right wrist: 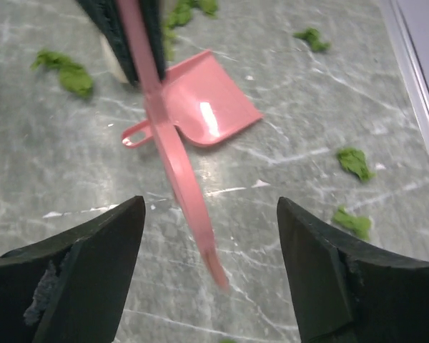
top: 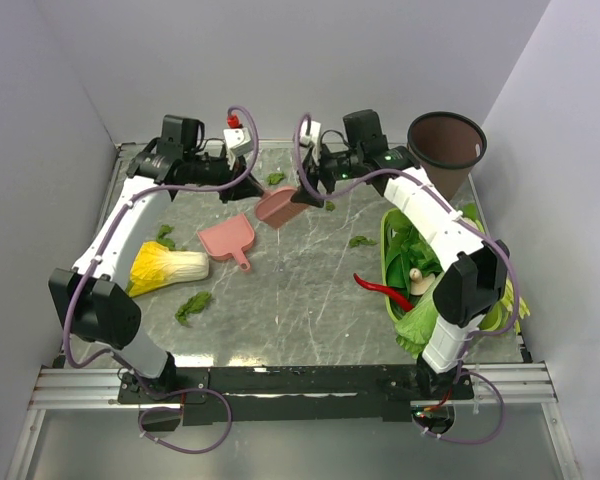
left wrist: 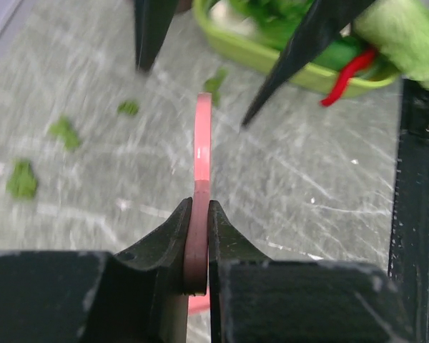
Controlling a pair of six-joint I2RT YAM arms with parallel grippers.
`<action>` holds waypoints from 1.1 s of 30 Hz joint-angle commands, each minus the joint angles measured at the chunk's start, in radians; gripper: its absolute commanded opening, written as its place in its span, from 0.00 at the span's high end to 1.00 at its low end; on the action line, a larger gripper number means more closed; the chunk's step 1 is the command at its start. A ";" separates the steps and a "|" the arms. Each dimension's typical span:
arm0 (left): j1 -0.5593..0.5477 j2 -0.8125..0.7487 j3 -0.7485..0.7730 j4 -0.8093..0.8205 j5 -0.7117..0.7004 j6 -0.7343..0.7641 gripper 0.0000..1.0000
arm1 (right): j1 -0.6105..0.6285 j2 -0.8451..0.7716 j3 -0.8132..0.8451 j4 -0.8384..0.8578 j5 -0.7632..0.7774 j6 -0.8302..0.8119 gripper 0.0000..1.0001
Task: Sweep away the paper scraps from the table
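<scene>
My left gripper (top: 263,190) (left wrist: 201,204) is shut on a flat pink sweeper (top: 280,207) (left wrist: 203,143) (right wrist: 175,164), seen edge-on in the left wrist view and held above the table (top: 300,290). My right gripper (top: 315,185) (right wrist: 211,204) is open, its fingers either side of the sweeper's free end without touching it. A pink dustpan (top: 225,240) (right wrist: 207,107) lies flat on the table to the left. Several green paper scraps are scattered about: (top: 276,178), (top: 360,241), (top: 192,305), (left wrist: 21,179), (right wrist: 354,161).
A yellow-and-white cabbage (top: 165,268) lies at the left. A green basket (top: 387,235) of leafy vegetables with a red chili (top: 380,290) stands at the right. A brown pot (top: 446,145) sits in the far right corner. A metal rail (top: 300,380) runs along the near edge.
</scene>
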 commanded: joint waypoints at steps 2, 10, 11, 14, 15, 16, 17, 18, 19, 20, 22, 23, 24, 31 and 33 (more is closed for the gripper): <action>0.050 -0.110 -0.099 0.171 -0.226 -0.226 0.99 | -0.057 -0.079 -0.050 0.262 0.095 0.339 0.17; 0.186 -0.257 -0.154 0.223 -0.582 -0.272 0.99 | -0.020 -0.077 -0.154 0.291 0.085 0.519 0.07; 0.192 -0.276 -0.163 0.240 -0.624 -0.289 0.99 | -0.014 -0.070 -0.162 0.296 0.083 0.532 0.07; 0.198 -0.342 -0.206 0.301 -0.786 -0.329 0.99 | 0.014 -0.022 -0.165 0.287 0.070 0.571 0.07; 0.198 -0.356 -0.217 0.307 -0.820 -0.341 0.99 | 0.023 -0.001 -0.135 0.269 0.065 0.560 0.07; 0.198 -0.375 -0.223 0.303 -0.826 -0.347 0.99 | 0.034 0.025 -0.106 0.241 0.059 0.542 0.07; 0.198 -0.382 -0.220 0.271 -0.831 -0.364 0.99 | 0.053 0.088 -0.069 0.197 0.066 0.524 0.08; 0.198 -0.389 -0.217 0.252 -0.852 -0.377 0.99 | 0.067 0.122 0.009 0.105 0.073 0.469 0.08; 0.199 -0.408 -0.217 0.235 -0.866 -0.395 0.99 | 0.080 0.160 0.055 0.040 0.085 0.444 0.09; 0.199 -0.423 -0.228 0.220 -0.875 -0.428 0.99 | 0.106 0.238 0.110 -0.018 0.105 0.430 0.09; 0.206 -0.492 -0.303 0.230 -0.885 -0.453 0.99 | 0.123 0.312 0.264 -0.159 0.103 0.442 0.09; 0.212 -0.519 -0.329 0.235 -0.877 -0.473 0.99 | 0.130 0.367 0.299 -0.181 0.103 0.453 0.09; 0.227 -0.543 -0.352 0.237 -0.874 -0.481 0.99 | 0.147 0.386 0.327 -0.186 0.112 0.488 0.09; 0.320 -0.653 -0.464 0.186 -0.943 -0.457 0.99 | 0.262 0.496 0.352 -0.120 0.346 0.614 0.11; 0.359 -0.659 -0.458 0.186 -0.975 -0.437 0.99 | 0.288 0.512 0.342 -0.115 0.391 0.638 0.11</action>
